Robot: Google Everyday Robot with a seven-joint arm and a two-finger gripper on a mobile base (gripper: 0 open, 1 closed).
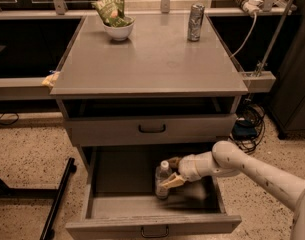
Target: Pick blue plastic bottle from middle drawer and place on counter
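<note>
The blue plastic bottle (161, 180), clear with a white cap, stands upright in the open middle drawer (152, 223), near its centre. My gripper (170, 173) reaches into the drawer from the right, level with the bottle. Its fingers (172, 181) are spread open, one by the bottle's neck and one by its right side, not closed on it. The counter (152, 64) is the flat grey top of the cabinet above.
A white bowl with a green snack bag (117, 21) stands at the counter's back left. A silver can (195, 22) stands at its back right. The shallower upper drawer (152, 129) is slightly open above my arm. A black stand leg (59, 199) lies on the floor to the left.
</note>
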